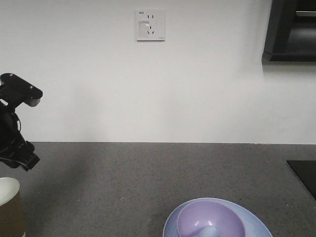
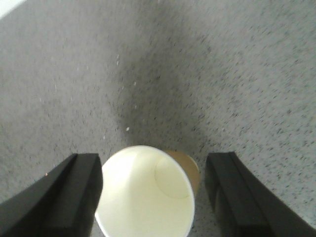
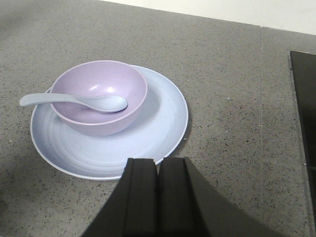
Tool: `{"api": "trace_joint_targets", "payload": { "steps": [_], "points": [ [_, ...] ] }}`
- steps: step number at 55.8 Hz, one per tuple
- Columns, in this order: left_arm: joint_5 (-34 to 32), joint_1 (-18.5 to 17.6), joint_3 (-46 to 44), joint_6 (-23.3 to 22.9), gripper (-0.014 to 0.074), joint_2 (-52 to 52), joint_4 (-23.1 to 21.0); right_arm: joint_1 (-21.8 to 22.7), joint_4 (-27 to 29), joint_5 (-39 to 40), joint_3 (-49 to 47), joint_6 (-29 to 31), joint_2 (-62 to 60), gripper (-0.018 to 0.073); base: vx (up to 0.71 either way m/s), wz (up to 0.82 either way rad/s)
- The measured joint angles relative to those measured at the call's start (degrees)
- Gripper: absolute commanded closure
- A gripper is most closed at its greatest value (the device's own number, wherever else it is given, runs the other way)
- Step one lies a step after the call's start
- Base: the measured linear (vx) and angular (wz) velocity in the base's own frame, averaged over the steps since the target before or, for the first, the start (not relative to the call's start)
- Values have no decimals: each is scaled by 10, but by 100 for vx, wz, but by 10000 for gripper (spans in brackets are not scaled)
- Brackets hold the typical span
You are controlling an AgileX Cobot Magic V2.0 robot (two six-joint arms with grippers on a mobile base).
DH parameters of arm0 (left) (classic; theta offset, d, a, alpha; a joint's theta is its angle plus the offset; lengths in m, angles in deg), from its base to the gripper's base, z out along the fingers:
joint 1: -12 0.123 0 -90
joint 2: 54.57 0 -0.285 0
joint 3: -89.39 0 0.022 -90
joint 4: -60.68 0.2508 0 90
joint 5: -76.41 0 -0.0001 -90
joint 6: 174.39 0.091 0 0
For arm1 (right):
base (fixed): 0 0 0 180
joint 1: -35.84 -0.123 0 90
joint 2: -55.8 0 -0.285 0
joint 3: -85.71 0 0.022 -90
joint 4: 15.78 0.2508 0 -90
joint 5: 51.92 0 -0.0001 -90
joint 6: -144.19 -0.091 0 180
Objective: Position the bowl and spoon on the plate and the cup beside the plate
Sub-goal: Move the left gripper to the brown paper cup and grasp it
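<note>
The brown paper cup [image 2: 145,192] stands upright on the counter, its white inside facing the left wrist camera. My left gripper [image 2: 153,197] is open, one finger on each side of the cup; the left finger is close to the rim and the right finger stands apart. The lavender bowl [image 3: 98,96] sits on the pale blue plate [image 3: 148,138], toward its left side. The spoon [image 3: 74,100] lies in the bowl, scoop inside and handle over the left rim. My right gripper [image 3: 158,160] is shut and empty, held well above the counter, short of the plate.
The grey speckled counter [image 1: 148,173] runs back to a white wall with a socket [image 1: 150,24]. A black hob edge [image 1: 303,175] lies at the right. The left arm [image 1: 15,138] hangs above the cup [image 1: 9,207] at the far left, well apart from the plate [image 1: 247,219].
</note>
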Motion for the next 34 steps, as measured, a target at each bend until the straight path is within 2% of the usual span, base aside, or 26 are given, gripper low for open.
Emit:
{"api": "trace_joint_targets", "payload": {
  "steps": [24, 34],
  "points": [
    [-36, 11, 98, -2, 42, 11, -22, 0, 0, 0, 0, 0, 0, 568, 0, 0],
    [-38, 11, 123, -24, 63, 30, -31, 0, 0, 0, 0, 0, 0, 568, 0, 0]
  ]
}}
